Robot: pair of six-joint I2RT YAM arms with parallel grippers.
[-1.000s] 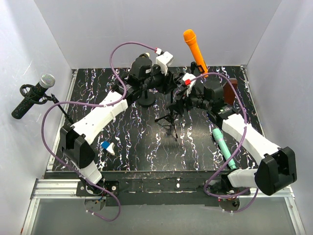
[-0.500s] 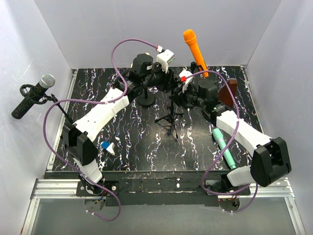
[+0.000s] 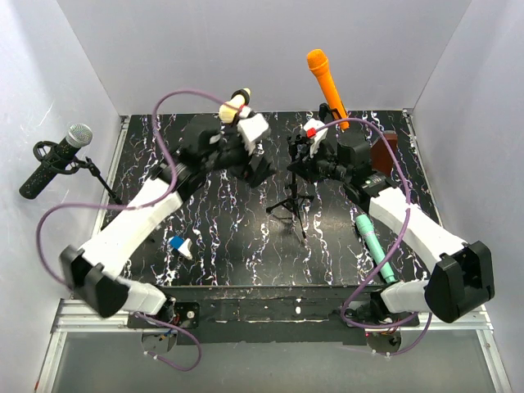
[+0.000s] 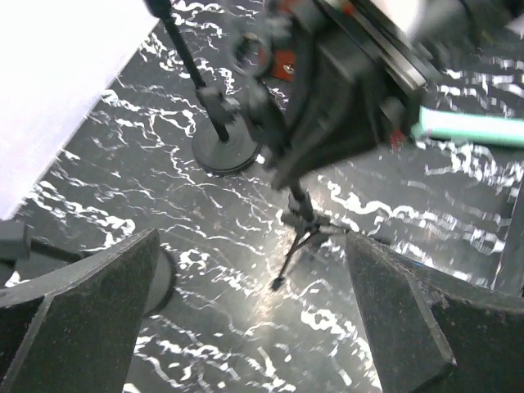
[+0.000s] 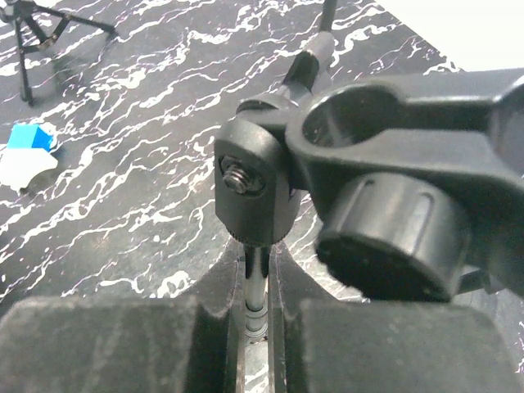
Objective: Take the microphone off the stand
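The right gripper [image 5: 255, 323] pinches the thin pole [image 5: 256, 282] of the black metal tripod stand [image 3: 293, 201] just under its empty clip [image 5: 352, 123], likely to steady it, the left gripper [image 4: 250, 270] hangs spread and empty left of the stand, and the slim teal microphone [image 3: 372, 244] lies flat to the stand's right, apparently already out

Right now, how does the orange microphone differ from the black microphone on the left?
The orange microphone is orange all over; the black microphone has a silver head. The orange one stands at the back, the black one at the far left. Both are raised and tilted, heads up.
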